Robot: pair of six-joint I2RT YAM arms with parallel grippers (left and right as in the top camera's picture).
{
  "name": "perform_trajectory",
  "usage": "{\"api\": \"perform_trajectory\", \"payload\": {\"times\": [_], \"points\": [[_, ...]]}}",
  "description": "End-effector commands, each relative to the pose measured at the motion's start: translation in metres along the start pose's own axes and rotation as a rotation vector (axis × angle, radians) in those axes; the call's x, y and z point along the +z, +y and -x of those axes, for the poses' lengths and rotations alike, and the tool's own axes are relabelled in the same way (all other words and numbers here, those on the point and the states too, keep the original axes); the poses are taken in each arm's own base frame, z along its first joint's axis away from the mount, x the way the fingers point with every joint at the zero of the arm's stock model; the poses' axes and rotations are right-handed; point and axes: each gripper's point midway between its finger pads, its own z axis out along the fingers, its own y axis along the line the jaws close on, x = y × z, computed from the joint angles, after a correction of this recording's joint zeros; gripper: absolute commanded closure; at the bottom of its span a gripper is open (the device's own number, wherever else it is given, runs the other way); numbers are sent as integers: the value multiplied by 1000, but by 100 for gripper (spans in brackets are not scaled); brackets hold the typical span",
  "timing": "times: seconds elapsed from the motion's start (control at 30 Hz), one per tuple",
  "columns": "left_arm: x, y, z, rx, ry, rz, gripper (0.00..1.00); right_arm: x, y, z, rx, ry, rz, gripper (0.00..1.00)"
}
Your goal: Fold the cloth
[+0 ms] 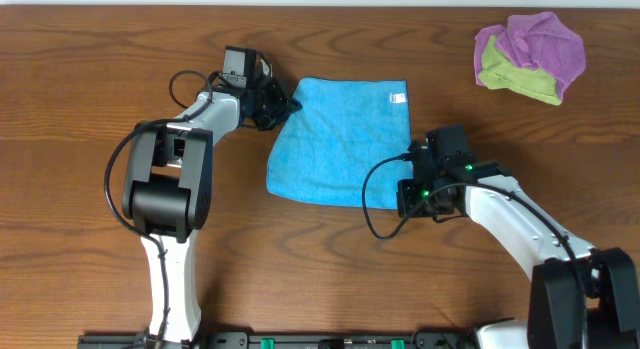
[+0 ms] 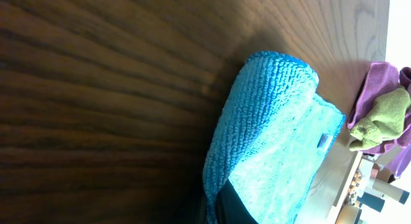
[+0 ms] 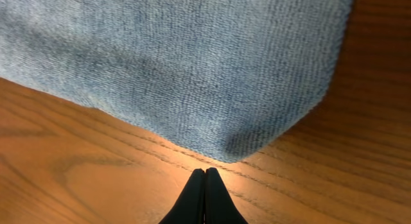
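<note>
The turquoise cloth (image 1: pixel 340 139) lies mostly flat in the middle of the wooden table (image 1: pixel 80 109), with a small white tag (image 1: pixel 398 96) at its far right corner. My left gripper (image 1: pixel 283 106) is shut on the cloth's far left corner. In the left wrist view that corner (image 2: pixel 276 121) is lifted and curled, running down between the dark fingers (image 2: pixel 234 208). My right gripper (image 1: pixel 404 199) sits at the cloth's near right corner. Its fingertips (image 3: pixel 205 171) are pressed together on bare wood, just short of the cloth's corner (image 3: pixel 237 147), with nothing between them.
A crumpled purple cloth (image 1: pixel 545 44) lies on a yellow-green cloth (image 1: pixel 515 77) at the far right of the table. Both also show at the right edge of the left wrist view, purple cloth (image 2: pixel 379 79) above yellow-green cloth (image 2: pixel 385 118).
</note>
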Motion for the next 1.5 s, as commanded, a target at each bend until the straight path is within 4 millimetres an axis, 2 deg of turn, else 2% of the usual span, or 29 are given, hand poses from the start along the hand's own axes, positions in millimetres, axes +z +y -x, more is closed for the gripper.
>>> {"api": "perform_trajectory", "payload": {"times": [0.0,0.37,0.6,0.8,0.93,1.07,1.2,1.47], "points": [[4,10,-2,-1,18,0,94,2,-3,-3,4,-5,-21,99],[4,9,-2,-1,23,-4,94,30,-13,2,7,5,-34,99],[1,6,4,6,6,-16,94,37,-17,-2,15,31,-48,99],[-15,-11,34,26,-55,-55,94,37,-17,-3,16,32,-48,99],[-34,-28,62,50,-118,-93,94,37,-17,-4,17,36,-50,99],[-50,-39,81,64,-158,-109,93,37,-19,-4,18,38,-57,99],[-63,-40,93,78,-178,-100,92,37,-19,-4,18,39,-57,99],[-74,-27,107,62,-214,-77,88,36,-19,-8,22,55,-60,99]]}}
